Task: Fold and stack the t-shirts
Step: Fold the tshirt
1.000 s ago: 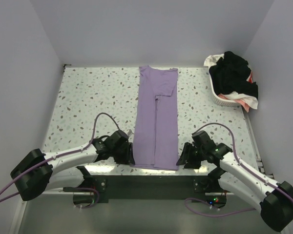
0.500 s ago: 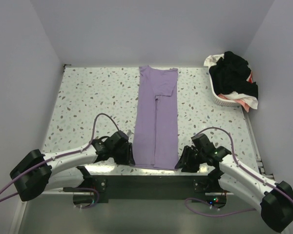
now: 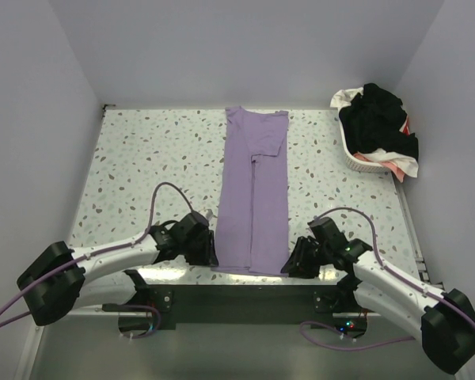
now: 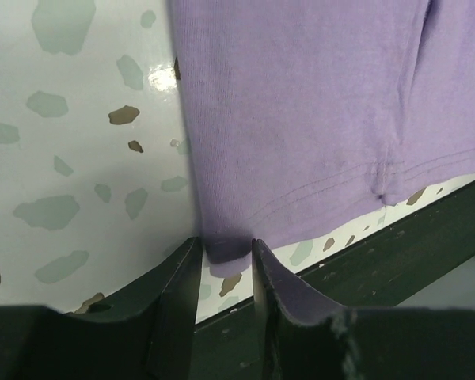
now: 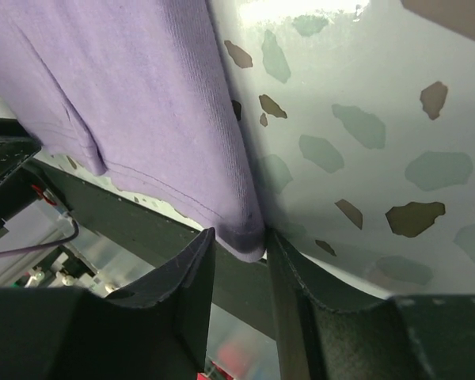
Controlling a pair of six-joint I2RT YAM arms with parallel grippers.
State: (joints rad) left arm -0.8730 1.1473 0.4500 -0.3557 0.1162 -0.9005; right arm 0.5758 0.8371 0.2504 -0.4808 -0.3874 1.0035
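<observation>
Two near corners of lilac t-shirt (image 3: pixel 253 190) between the closing fingers of left gripper (image 4: pixel 226 252), right gripper (image 5: pixel 239 241)

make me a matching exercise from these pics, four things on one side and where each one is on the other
1. purple t-shirt
2. white basket
3. left gripper
4. right gripper

a. far right corner of the table
b. at the shirt's near right corner
c. laid flat in a long strip down the middle
d. at the shirt's near left corner

Pairs: 1-c, 2-a, 3-d, 4-b
</observation>
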